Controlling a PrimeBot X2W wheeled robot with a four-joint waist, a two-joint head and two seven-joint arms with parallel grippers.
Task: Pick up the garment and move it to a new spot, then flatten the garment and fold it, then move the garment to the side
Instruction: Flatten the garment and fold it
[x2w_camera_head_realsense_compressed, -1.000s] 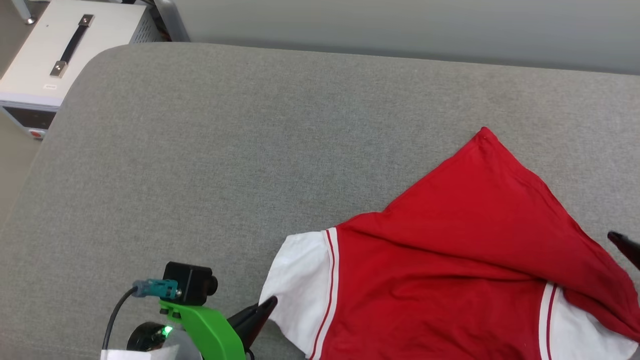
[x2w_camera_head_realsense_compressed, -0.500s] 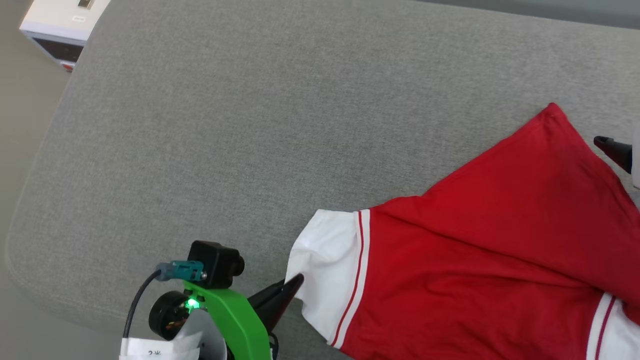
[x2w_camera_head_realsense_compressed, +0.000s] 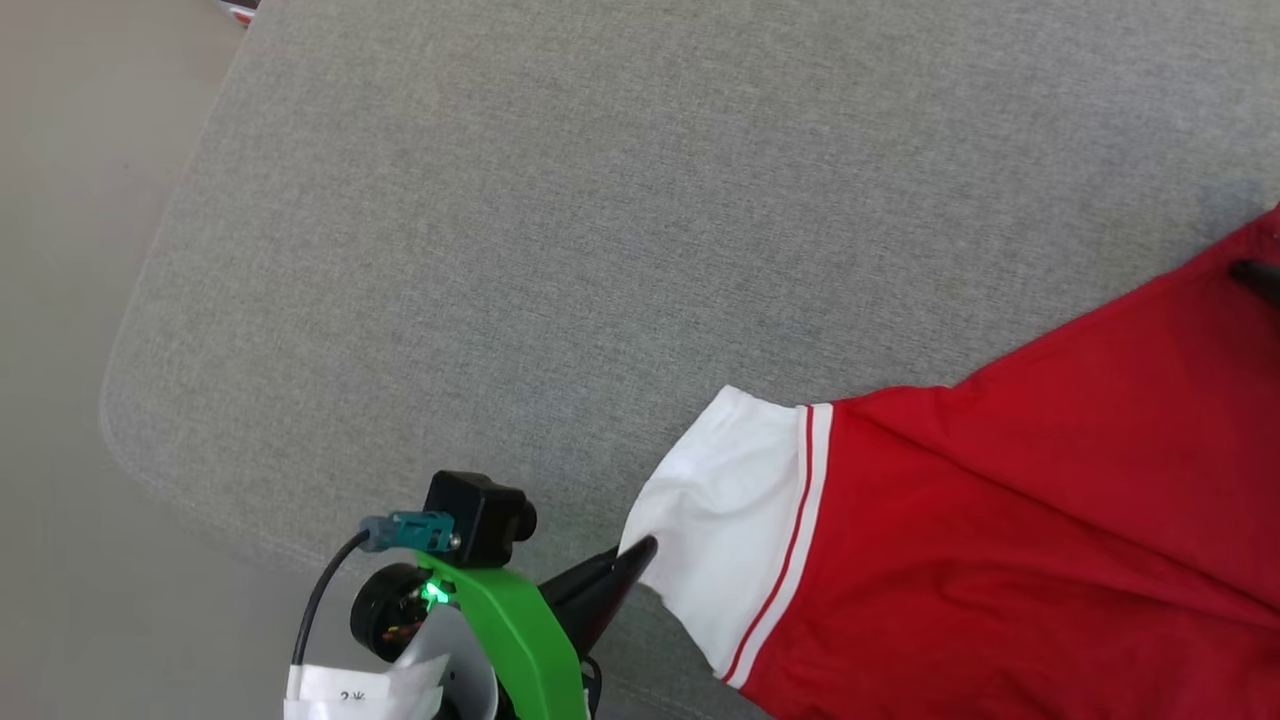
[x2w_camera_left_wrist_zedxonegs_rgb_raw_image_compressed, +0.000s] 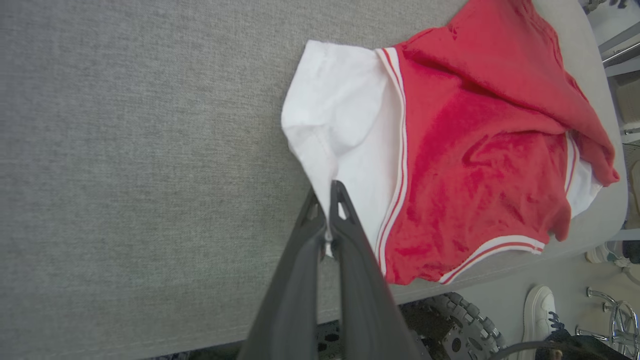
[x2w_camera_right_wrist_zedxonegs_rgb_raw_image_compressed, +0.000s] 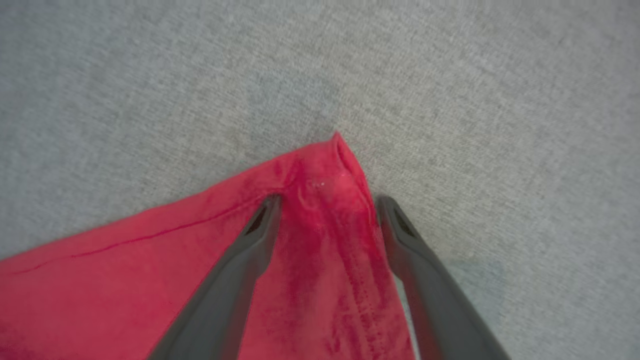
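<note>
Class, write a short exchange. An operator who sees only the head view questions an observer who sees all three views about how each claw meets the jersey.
Operator: Is the left claw actually gripping the white sleeve of the jersey?
Observer: Yes. The left wrist view shows it clamped shut on the sleeve's edge.
Operator: The right claw is just a dark tip at my picture's edge. Is it holding anything?
Observer: No. The right wrist view shows it open, straddling the jersey's red corner without closing on it.
</note>
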